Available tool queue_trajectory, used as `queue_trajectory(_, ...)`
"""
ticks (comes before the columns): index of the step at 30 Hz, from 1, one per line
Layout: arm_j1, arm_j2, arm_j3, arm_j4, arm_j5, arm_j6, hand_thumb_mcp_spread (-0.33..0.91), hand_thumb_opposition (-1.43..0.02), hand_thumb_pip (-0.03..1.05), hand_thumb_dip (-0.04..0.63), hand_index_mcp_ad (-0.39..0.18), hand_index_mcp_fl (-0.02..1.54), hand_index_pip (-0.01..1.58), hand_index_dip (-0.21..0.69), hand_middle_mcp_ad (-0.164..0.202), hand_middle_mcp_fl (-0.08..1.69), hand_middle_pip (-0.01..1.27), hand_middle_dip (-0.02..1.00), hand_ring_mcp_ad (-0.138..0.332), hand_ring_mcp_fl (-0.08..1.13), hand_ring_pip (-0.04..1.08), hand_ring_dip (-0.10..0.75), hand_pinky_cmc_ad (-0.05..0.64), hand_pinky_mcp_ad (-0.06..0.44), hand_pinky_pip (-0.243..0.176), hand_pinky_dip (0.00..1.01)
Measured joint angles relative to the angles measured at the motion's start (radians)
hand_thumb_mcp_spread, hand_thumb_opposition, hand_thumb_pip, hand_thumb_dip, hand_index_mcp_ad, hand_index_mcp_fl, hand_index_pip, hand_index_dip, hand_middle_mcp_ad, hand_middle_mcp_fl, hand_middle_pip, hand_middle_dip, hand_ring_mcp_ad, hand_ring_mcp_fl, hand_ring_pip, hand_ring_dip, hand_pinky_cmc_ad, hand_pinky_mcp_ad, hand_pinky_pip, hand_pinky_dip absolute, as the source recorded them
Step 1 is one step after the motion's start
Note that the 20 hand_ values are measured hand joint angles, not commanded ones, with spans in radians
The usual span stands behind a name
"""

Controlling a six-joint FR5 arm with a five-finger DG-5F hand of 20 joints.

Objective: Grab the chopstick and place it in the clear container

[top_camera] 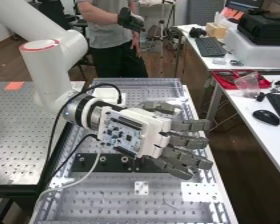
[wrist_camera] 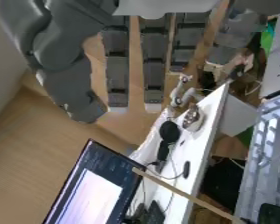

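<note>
Bench [top_camera: 111, 200]: perforated metal, stretched beneath me; I take every place from it.
Hand [top_camera: 187, 141]: mine, held above the bench and reaching past the long side that faces the white desk [top_camera: 254, 145].
Fingers: open, straight and slightly spread, their tips beyond that same bench side.
Chopstick [wrist_camera: 184, 193]: a pale, thin stick, apart from my fingers. In the wrist view it slants away from the bench, one end near the bench's edge, the other over by the screen [wrist_camera: 91, 192].
Dark shape [wrist_camera: 274, 214]: just beside the bench in the wrist view, near that chopstick end; I can't quite make out what it is, or whether it touches the stick.
Arm [top_camera: 47, 75]: white, coming in over the bench from the side opposite the desk.
Black bar [top_camera: 81, 162]: lying across the bench, partly under me, with round fittings along it.
White plates: a small one [top_camera: 142, 188] and a larger one [top_camera: 200, 192], both on the bench, nearer its near end than the bar.
Red tray [top_camera: 224, 82]: on the desk, off the bench.
Mouse [top_camera: 266, 117]: dark, also on the desk, apart from the bench.
</note>
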Motion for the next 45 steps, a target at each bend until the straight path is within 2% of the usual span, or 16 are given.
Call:
queue_trajectory(3,-0.001,-0.02,0.024,-0.017,-0.007,0.026,0.41,-0.73,0.82,0.278,-0.127,0.32,0.99,0.124,0.089,0.4,0.41,0.54,0.072,0.16,0.09,0.22,0.278,0.215,-0.105,0.2)
queue_trajectory(10,0.0,-0.053,0.061,-0.043,-0.02,0.054,0.42,-0.76,0.82,0.291,-0.129,0.22,1.2,0.093,0.093,0.37,0.52,0.58,0.066,0.21,0.09,0.3,0.281,0.215,-0.105,0.18)
queue_trajectory(12,0.001,-0.064,0.071,-0.05,-0.019,0.068,0.42,-0.76,0.82,0.291,-0.131,0.14,1.23,0.093,0.093,0.37,0.56,0.59,0.051,0.23,0.09,0.304,0.278,0.215,-0.105,0.18)
queue_trajectory(15,0.003,-0.079,0.083,-0.056,-0.018,0.089,0.43,-0.77,0.82,0.305,-0.131,0.09,1.23,0.093,0.093,0.36,0.6,0.61,0.051,0.24,0.08,0.332,0.278,0.215,-0.105,0.18)
queue_trajectory(18,0.004,-0.091,0.091,-0.058,-0.02,0.115,0.43,-0.77,0.82,0.311,-0.131,0.1,1.27,0.093,0.093,0.35,0.64,0.62,0.054,0.26,0.09,0.358,0.281,0.215,-0.105,0.18)
queue_trajectory(22,0.007,-0.107,0.106,-0.064,-0.036,0.146,0.45,-0.77,0.82,0.323,-0.131,0.09,1.3,0.091,0.093,0.33,0.68,0.65,0.037,0.29,0.08,0.408,0.281,0.216,-0.098,0.18)
queue_trajectory(24,0.009,-0.115,0.116,-0.069,-0.047,0.154,0.46,-0.77,0.82,0.325,-0.131,0.09,1.33,0.099,0.093,0.28,0.72,0.67,0.037,0.29,0.08,0.429,0.281,0.215,-0.08,0.18)
queue_trajectory(28,0.012,-0.121,0.127,-0.072,-0.059,0.152,0.46,-0.77,0.82,0.325,-0.131,0.11,1.38,0.11,0.093,0.23,0.75,0.69,0.037,0.29,0.08,0.447,0.283,0.215,-0.077,0.18)
queue_trajectory(31,0.015,-0.122,0.131,-0.074,-0.058,0.131,0.47,-0.77,0.77,0.323,-0.131,0.09,1.38,0.143,0.093,0.23,0.75,0.71,0.037,0.29,0.08,0.464,0.283,0.215,-0.077,0.18)
queue_trajectory(41,0.022,-0.124,0.132,-0.088,-0.057,0.095,0.49,-0.79,0.77,0.326,-0.131,0.1,1.4,0.143,0.093,0.23,0.77,0.71,0.037,0.29,0.08,0.475,0.283,0.215,-0.077,0.18)
queue_trajectory(45,0.024,-0.124,0.131,-0.098,-0.056,0.07,0.49,-0.79,0.77,0.323,-0.131,0.09,1.33,0.155,0.091,0.23,0.77,0.71,0.037,0.29,0.08,0.475,0.283,0.215,-0.082,0.18)
